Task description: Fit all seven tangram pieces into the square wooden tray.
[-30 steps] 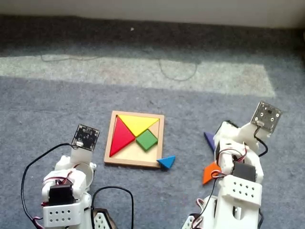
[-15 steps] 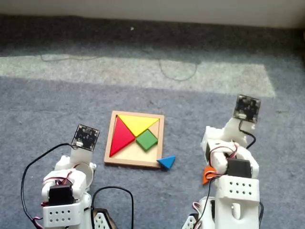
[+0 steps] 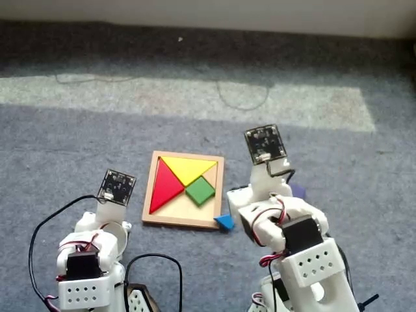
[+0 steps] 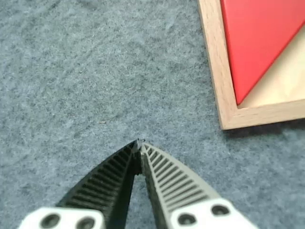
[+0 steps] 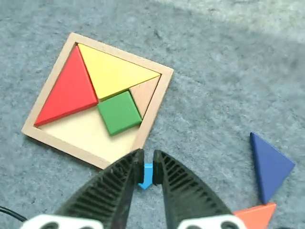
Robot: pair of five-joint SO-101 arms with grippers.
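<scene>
Right tool (image 5: 147, 167) narrow gap, over blue triangle (image 5: 147, 175) just beside wooden tray (image 5: 159, 95) corner; left tool (image 4: 139, 145) closed, empty, near worktop's front edge.

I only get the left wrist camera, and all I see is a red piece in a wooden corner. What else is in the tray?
Observer: A yellow triangle and a green square lie in the tray next to your red piece.
Operator: Where's the other arm?
Observer: The right gripper hangs over a small light blue triangle on the carpet by the tray's edge, fingers a little apart.
Operator: Are more pieces lying outside?
Observer: Yes, a dark blue triangle and an orange piece lie on the carpet, apart from the tray.
</scene>
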